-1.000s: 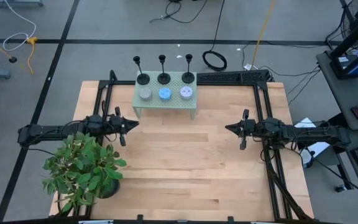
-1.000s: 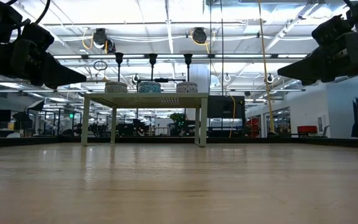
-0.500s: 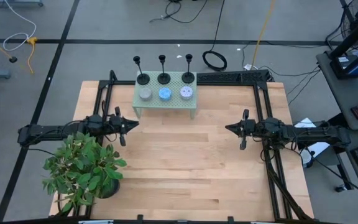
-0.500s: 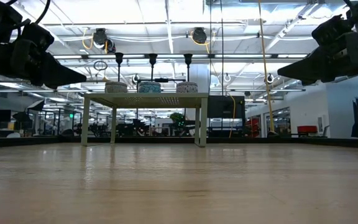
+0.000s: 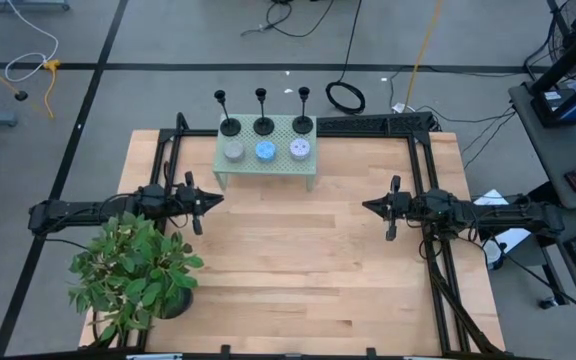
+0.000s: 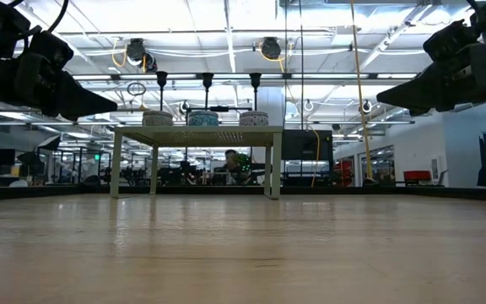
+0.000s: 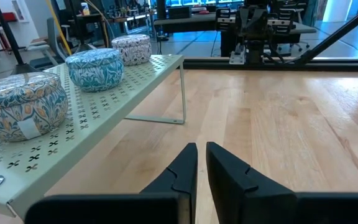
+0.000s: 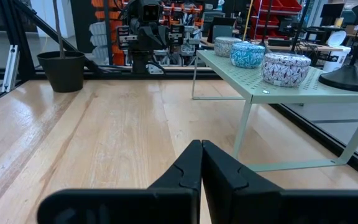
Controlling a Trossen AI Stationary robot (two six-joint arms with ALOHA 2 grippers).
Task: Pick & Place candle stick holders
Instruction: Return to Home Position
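Three black candle stick holders (image 5: 228,125) (image 5: 263,124) (image 5: 303,123) stand upright on their disc bases in a row along the far edge of a pale green perforated stand (image 5: 268,172). In the low view their stems and cups (image 6: 207,80) rise above the stand top. My left gripper (image 5: 215,198) is shut and empty above the table's left side, pointing right. My right gripper (image 5: 368,205) is shut and empty above the right side, pointing left. Both hover clear of the table and short of the stand.
Three round patterned tins (image 5: 234,151) (image 5: 265,151) (image 5: 299,150) sit on the stand in front of the holders. A potted green plant (image 5: 133,265) stands at the near left by my left arm. Bare wood (image 5: 298,270) lies between the grippers. A black frame (image 5: 423,200) edges the table.
Both arms have kept still. In the low view a person has come into sight in the room beyond the table, seen under the stand.
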